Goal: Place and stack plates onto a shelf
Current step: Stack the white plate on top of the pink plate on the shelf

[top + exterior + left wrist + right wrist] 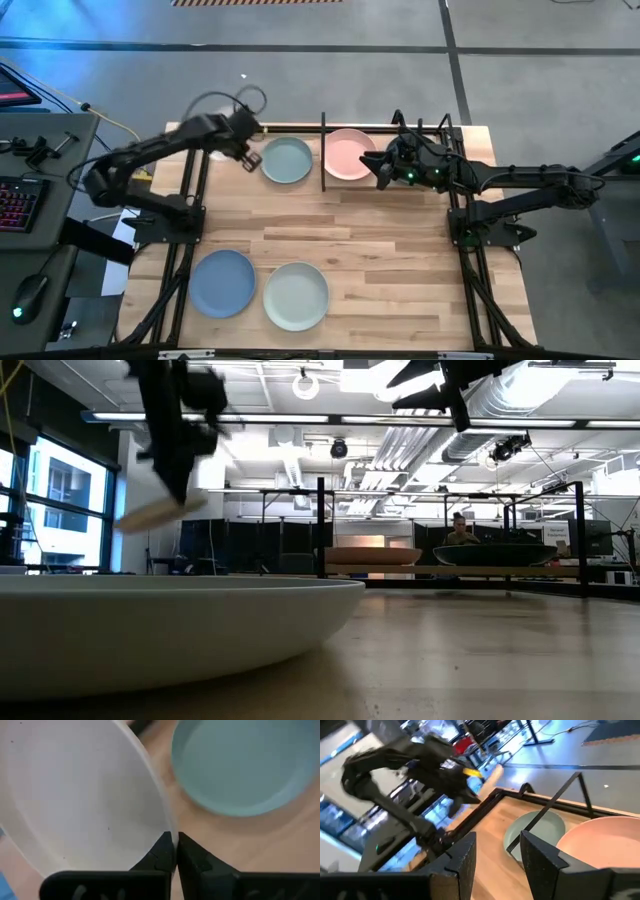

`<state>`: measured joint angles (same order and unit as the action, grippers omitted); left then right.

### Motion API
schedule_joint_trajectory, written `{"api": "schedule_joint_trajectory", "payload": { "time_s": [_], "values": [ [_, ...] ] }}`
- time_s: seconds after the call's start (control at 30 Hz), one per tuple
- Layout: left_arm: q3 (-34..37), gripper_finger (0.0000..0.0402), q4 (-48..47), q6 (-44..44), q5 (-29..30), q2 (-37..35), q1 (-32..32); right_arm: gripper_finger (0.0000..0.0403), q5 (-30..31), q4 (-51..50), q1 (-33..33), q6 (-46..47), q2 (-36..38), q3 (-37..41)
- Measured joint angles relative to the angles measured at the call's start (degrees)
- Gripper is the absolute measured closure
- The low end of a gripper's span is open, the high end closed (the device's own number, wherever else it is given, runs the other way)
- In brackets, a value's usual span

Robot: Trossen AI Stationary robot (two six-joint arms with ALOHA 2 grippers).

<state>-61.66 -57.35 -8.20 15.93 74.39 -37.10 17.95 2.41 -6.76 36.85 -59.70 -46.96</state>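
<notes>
The white plate [75, 795] hangs tilted above the desk [400, 240], its rim pinched in the left claw [248, 155], just beside the pale mint plate [287, 160] at the shelf [323, 150]. The pink plate [348, 153] lies beyond the rod. The right claw [383, 172] hovers over it, released. Blue plate [222, 283] and sage plate [296, 295] wait near the front.

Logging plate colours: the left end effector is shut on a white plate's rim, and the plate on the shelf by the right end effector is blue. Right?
Not quite. The left end effector is shut on the white plate, but the plate on the shelf by the right end effector is pink, as the high view shows.
</notes>
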Motion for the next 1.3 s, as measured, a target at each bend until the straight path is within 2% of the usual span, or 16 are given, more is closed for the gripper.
{"api": "schedule_joint_trajectory", "payload": {
  "time_s": [0.13,0.27,0.43,0.6,0.67,0.77,0.9,1.1,1.3],
  "values": [
    [-11.49,0.0400,-4.63,2.36,0.97,-1.51,3.53,0.0269,1.88,1.95,-0.65,3.33,0.00,0.00],
    [-23.36,0.0400,-6.33,3.90,3.90,1.10,9.80,0.0269,1.79,3.64,-2.16,4.66,0.00,0.00],
    [-36.38,0.0401,-6.23,6.58,6.58,9.14,18.04,0.0269,1.81,5.76,-4.15,7.15,0.01,0.00],
    [-46.47,0.0401,-6.27,12.39,7.40,19.47,24.44,0.0269,1.52,9.67,-6.81,18.51,1.03,0.00],
    [-49.50,0.0401,-6.11,14.87,7.42,23.15,26.40,0.0269,-0.38,10.33,-8.35,21.28,1.91,0.00],
    [-52.45,0.0401,-5.98,18.53,7.29,27.74,28.58,0.0269,-5.23,10.14,-10.51,21.65,3.13,0.00],
    [-53.03,0.0401,-5.98,21.43,7.22,31.66,30.70,0.0267,-10.57,7.74,-12.09,22.22,3.58,0.00],
    [-53.03,0.0401,-6.12,24.19,7.05,33.99,32.55,0.0216,-11.15,-3.38,-13.10,25.98,3.05,0.00],
    [-53.03,0.0401,-5.37,24.89,5.19,34.78,32.22,0.0159,-11.15,-3.52,-13.54,27.72,2.69,0.00]
  ]
}}
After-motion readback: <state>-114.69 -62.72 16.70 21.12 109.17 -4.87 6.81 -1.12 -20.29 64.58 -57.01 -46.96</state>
